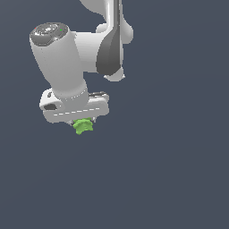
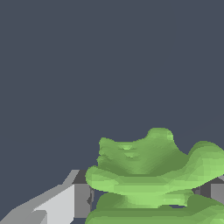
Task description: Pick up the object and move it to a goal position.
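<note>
The object (image 1: 82, 126) is a small bright green lumpy item with ridged, stacked layers. In the exterior view it sticks out just below the white gripper (image 1: 80, 121), whose fingers are hidden behind the gripper body. In the wrist view the object (image 2: 153, 175) fills the space between the two fingers (image 2: 81, 199), which press against its sides. The gripper is shut on the object.
A flat dark blue-grey surface (image 1: 170, 170) fills the background in both views. The white arm (image 1: 62, 58) reaches in from the upper part of the exterior view. No other objects show.
</note>
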